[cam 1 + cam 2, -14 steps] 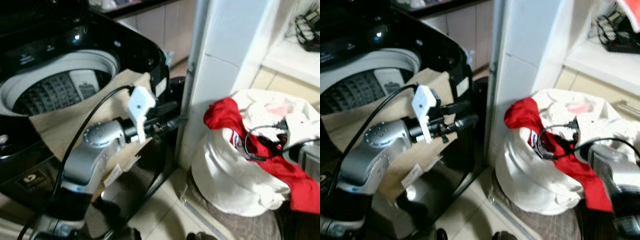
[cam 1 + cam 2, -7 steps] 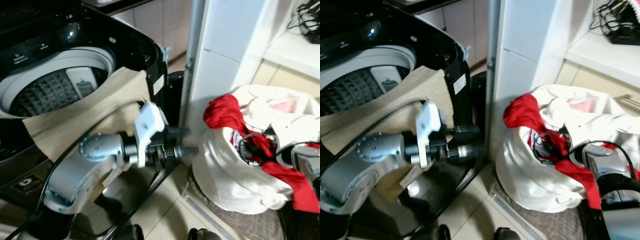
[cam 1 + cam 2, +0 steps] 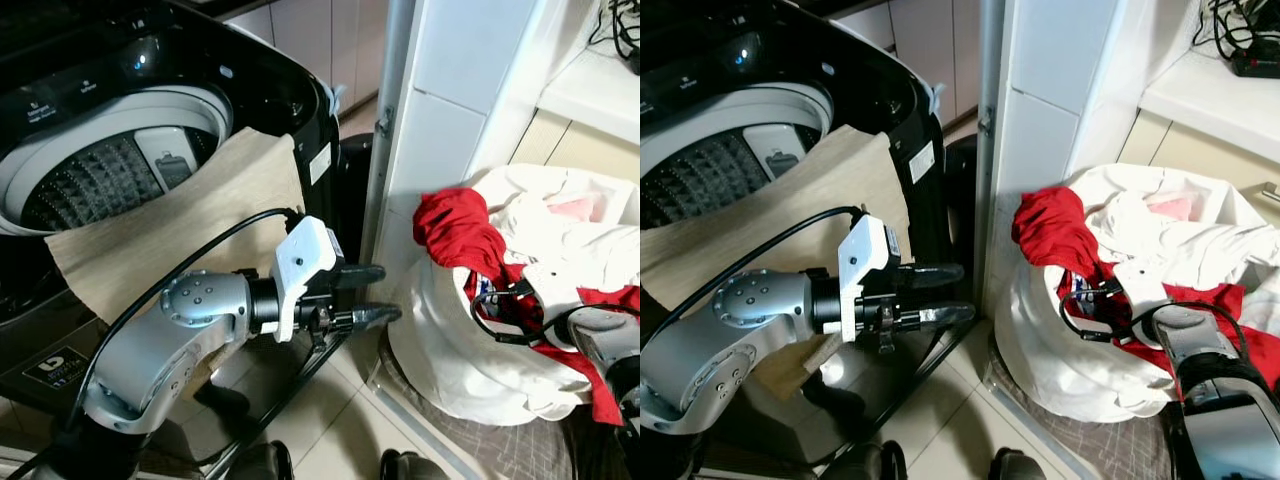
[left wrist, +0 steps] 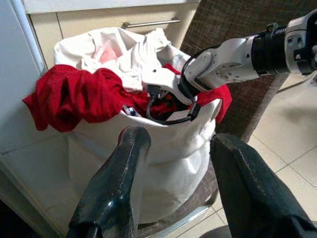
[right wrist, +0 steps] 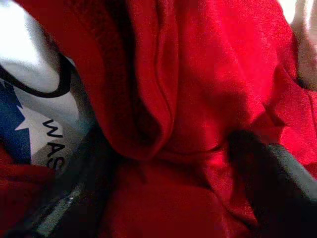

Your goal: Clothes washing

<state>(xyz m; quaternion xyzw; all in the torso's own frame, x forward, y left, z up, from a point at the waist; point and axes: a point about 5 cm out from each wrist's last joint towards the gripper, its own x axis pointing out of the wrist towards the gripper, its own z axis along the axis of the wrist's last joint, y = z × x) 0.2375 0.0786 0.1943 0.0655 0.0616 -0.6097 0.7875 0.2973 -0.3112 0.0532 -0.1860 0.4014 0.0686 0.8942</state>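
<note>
A white laundry bag (image 3: 470,350) stands on the floor at the right, with a red garment (image 3: 455,230) spilling over its rim and white clothes (image 3: 560,235) heaped on top. My right arm (image 3: 603,338) reaches into the bag. In the right wrist view my right gripper (image 5: 168,146) has its dark fingers (image 5: 74,198) spread, pressed into red cloth. My left gripper (image 3: 377,293) hangs open and empty between the black top-loading washer (image 3: 110,170) and the bag, pointing at the bag (image 4: 163,148). A beige cloth (image 3: 180,225) lies draped over the washer's front rim.
A white tiled pillar (image 3: 450,110) rises between washer and bag. A shelf with black cables (image 3: 600,85) is at the upper right. A brown mat (image 3: 500,445) lies under the bag on the pale tile floor (image 3: 330,420).
My left arm has shifted and turned a little in front of the washer, fingers now open. My right gripper has dropped from above the red garment into the bag. The camera has also shifted.
</note>
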